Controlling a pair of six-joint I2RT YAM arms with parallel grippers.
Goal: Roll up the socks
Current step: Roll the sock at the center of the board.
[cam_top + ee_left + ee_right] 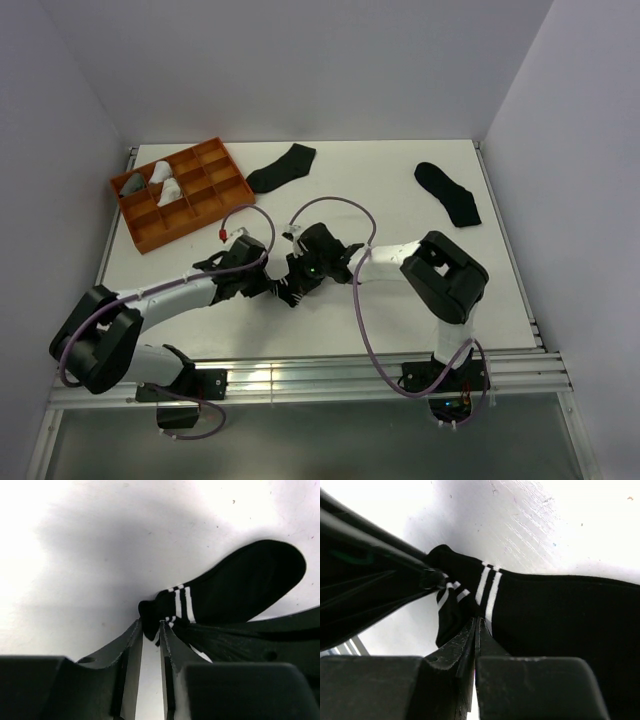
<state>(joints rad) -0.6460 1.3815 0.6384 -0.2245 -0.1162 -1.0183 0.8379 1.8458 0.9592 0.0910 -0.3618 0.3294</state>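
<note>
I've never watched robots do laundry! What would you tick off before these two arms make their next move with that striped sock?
1. Right gripper shut on the striped sock: ok.
2. Left gripper has a hold: cannot tell. Its jaws stand slightly apart with the sock's end between the tips.
3. Sock rolled up: not ok. Most of it lies flat.
4. The two grippers not bumping each other: cannot tell. They sit very close.
5. Back-left sock and back-right sock clear of the arms: ok.
6. Orange tray has free compartments: ok.
</note>
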